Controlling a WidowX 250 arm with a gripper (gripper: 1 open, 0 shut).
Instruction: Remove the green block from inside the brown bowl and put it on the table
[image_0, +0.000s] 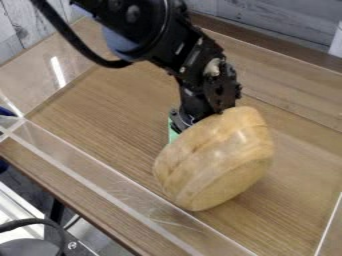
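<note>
Brown wood-grain bench (94, 110) fills most of the view, boxed in by clear acrylic walls (80, 165) that catch bright glare streaks. Whitewashed plank wall (20, 25) at the upper left. Same light grey planks (287, 20) behind the far wall, upper right. Bottom left, past the near wall, black cables (34, 235) on a pale floor. Even, diffuse light.

Text: none readable
Labels: none readable
Brands: none readable
Numbers: none readable
Signs: none readable
</note>
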